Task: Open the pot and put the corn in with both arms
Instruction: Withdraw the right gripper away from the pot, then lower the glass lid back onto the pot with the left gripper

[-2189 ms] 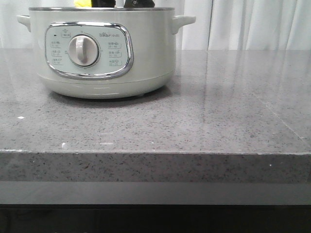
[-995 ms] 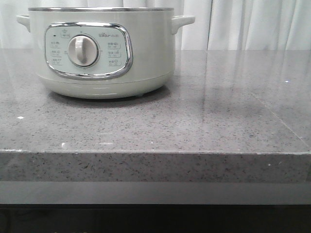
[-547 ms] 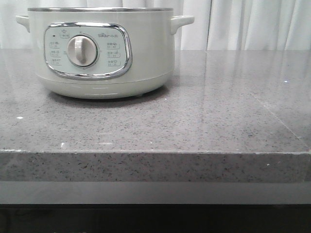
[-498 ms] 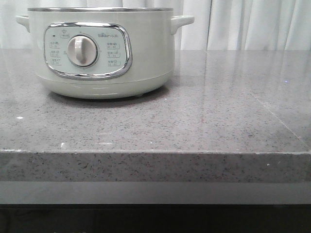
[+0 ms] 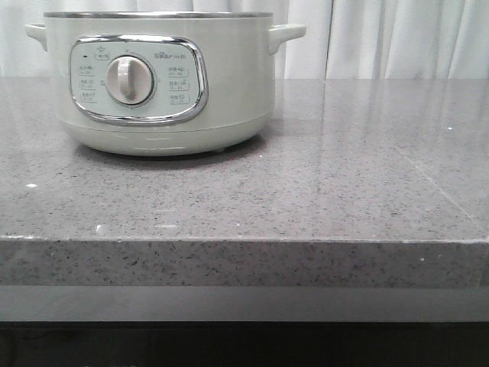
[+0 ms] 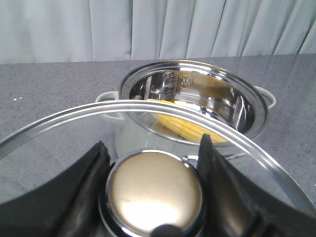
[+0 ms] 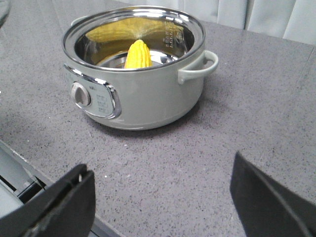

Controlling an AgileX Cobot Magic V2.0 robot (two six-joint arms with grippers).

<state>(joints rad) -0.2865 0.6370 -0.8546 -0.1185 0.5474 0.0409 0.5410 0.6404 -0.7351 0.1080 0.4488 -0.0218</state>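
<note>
While yellow corn (image 7: pixel 138 55) lies, seemingly tilted, inside, pot (image 7: pixel 138 84) stands uncovered.

Front view low, level with pot (image 5: pixel 160 84) (close), wrist views overhead

This looks like a staged kitchen counter rather than a lived-in home kitchen. A speckled grey polished stone worktop (image 5: pixel 321 191) with a thick squared front edge fills the scene, and on it stands a large round pale grey-green electric cooker with a chrome-framed dial panel (image 5: pixel 157 76), a household cooking appliance. Behind the cooker, pale pleated curtains (image 5: pixel 397 38) close off the whole background like a backdrop, hiding any walls, cupboards or windows beyond the worktop.
</note>
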